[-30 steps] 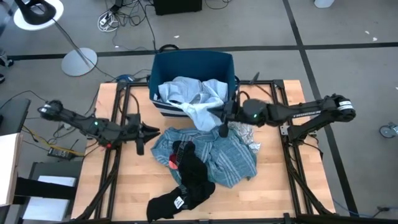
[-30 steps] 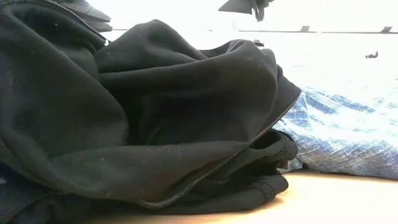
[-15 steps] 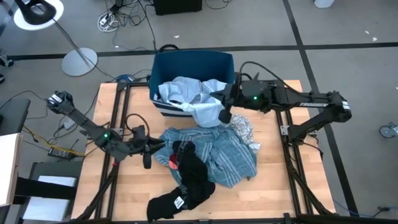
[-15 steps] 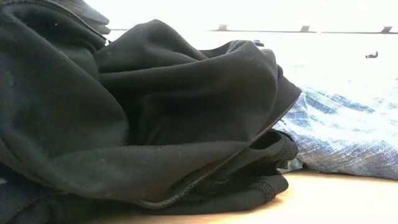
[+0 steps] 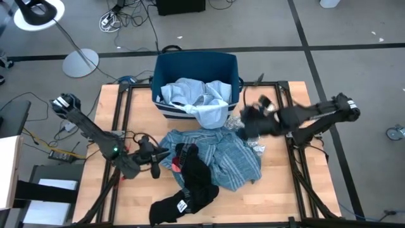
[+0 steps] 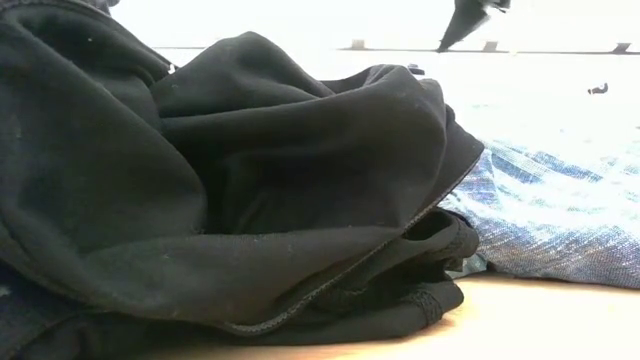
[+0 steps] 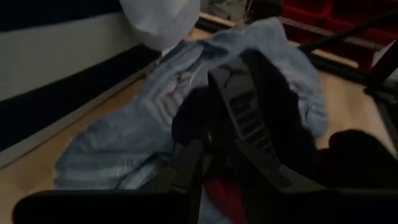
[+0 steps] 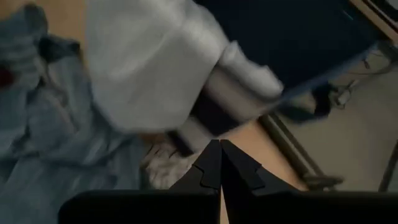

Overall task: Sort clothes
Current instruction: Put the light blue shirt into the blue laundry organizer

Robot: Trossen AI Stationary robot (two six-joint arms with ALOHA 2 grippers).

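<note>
The clothes lie mid-table. A teal striped cloth point(image 5: 221, 155) is spread flat, with black pieces point(image 5: 190, 180) and a small red piece point(image 5: 175, 164) on it. A white-and-grey patterned cloth point(image 5: 254, 138) lies at its right. A light blue shirt point(image 5: 199, 98) sits in the dark blue bin point(image 5: 196, 63), one part hanging over the near rim. My left gripper point(image 5: 155, 159) is well above the table at the pile's left edge, facing the black and teal cloth point(image 7: 124, 143). My right gripper point(image 5: 248, 123) is shut and empty, blurred, above the patterned cloth.
The bin stands at the table's far middle. Dark metal frame rails point(image 5: 117, 126) run along both sides of the wooden table top. Bare wood shows at the near right point(image 5: 272, 196). In the low view the black pieces point(image 6: 250, 180) fill the foreground.
My left gripper has gone toward the table's near edge and toward the pile's left edge. My right gripper was by the bin beside the hanging shirt, then swung down and toward the table's right, over the patterned cloth. The clothes have kept their places.
</note>
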